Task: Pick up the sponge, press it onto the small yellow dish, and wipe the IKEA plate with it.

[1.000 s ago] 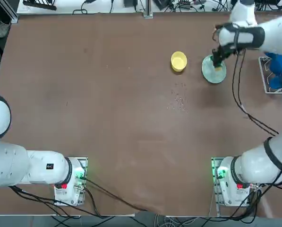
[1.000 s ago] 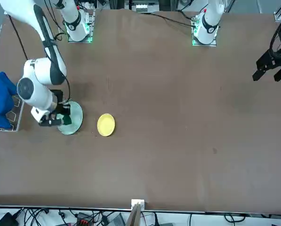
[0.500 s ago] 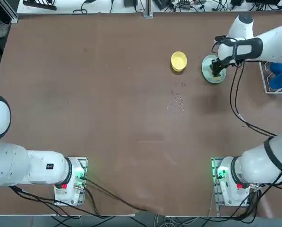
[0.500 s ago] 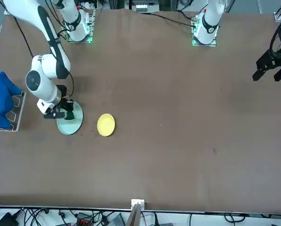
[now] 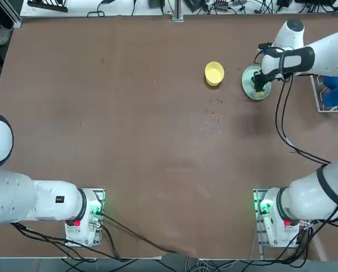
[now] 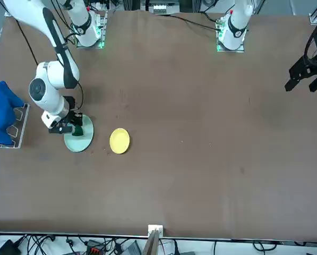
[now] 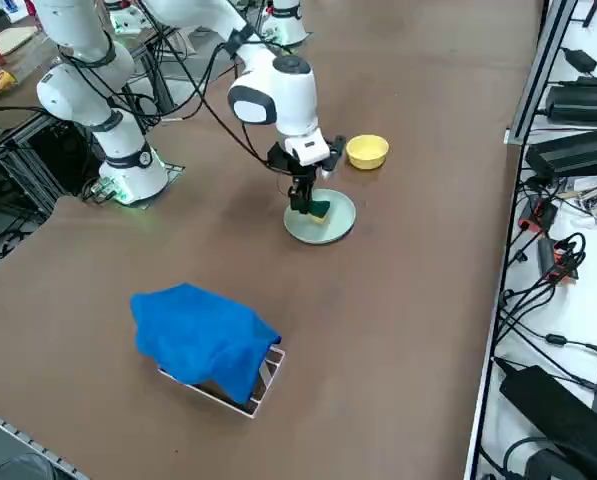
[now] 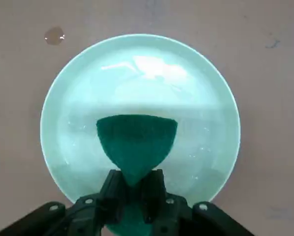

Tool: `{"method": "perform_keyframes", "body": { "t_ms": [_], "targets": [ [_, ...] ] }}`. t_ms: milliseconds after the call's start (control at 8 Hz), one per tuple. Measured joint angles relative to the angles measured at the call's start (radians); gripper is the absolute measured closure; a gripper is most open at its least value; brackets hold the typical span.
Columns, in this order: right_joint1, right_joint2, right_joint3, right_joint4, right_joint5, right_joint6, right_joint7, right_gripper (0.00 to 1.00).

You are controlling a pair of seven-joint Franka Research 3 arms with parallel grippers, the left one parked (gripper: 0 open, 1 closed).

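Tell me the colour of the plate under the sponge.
Pale blue-green, the IKEA plate beneath the sponge; clearest in the right wrist view.

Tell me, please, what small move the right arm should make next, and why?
Probably sweep the sponge across the IKEA plate. The right gripper is shut on the sponge, which sits on the plate, leaving much of the surface around it uncovered.

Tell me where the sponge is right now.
In the top view, the sponge sits far right on the IKEA plate, pinched in the right hand, with the small yellow dish alongside.
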Motion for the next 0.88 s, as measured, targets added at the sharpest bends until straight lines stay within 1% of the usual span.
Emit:
{"method": "perform_keyframes", "body": {
  "t_ms": [375, 625, 875],
  "targets": [
    [-0.062, 0.04, 0.0, -0.001, 0.0, 0.051, -0.104, 0.79],
    [-0.109, 0.047, 0.001, 0.002, 0.0, 0.07, -0.18, 0.79],
    [-0.143, 0.071, 0.016, 0.04, 0.002, 0.082, -0.247, 0.79]
  ]
}}
